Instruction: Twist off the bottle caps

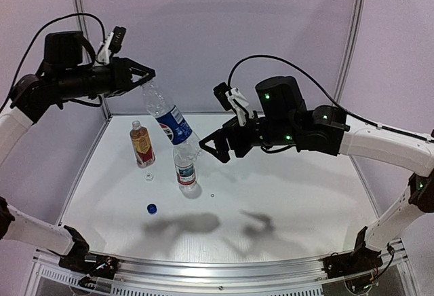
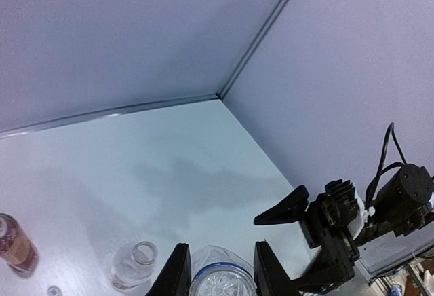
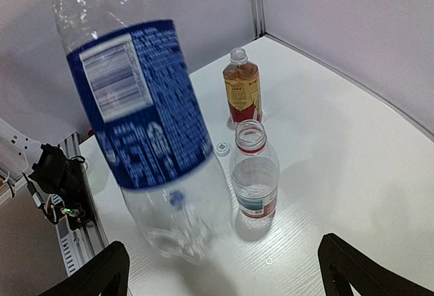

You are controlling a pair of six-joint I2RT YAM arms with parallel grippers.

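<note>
pale lilac walls enclose a white table [image 1: 291,201]. the left fingers [image 1: 148,75] are clamped on the neck end of a large clear plastic bottle with a blue label [image 1: 169,121], held in the air and tilted, base end down toward the right fingers [image 1: 211,150]. the right fingers are spread wide and grip nothing; in the right wrist view the bottle's lower end shows blurred between them, touching neither. a small clear plastic bottle with a red-white label [image 1: 184,167] and a small amber-filled bottle with a gold-red label [image 1: 142,144] stand upright on the table, near each other, both uncapped. a tiny white round plastic cap [image 1: 148,176] lies between them; a tiny blue round plastic cap [image 1: 152,208] lies nearer the arm bases.
</note>
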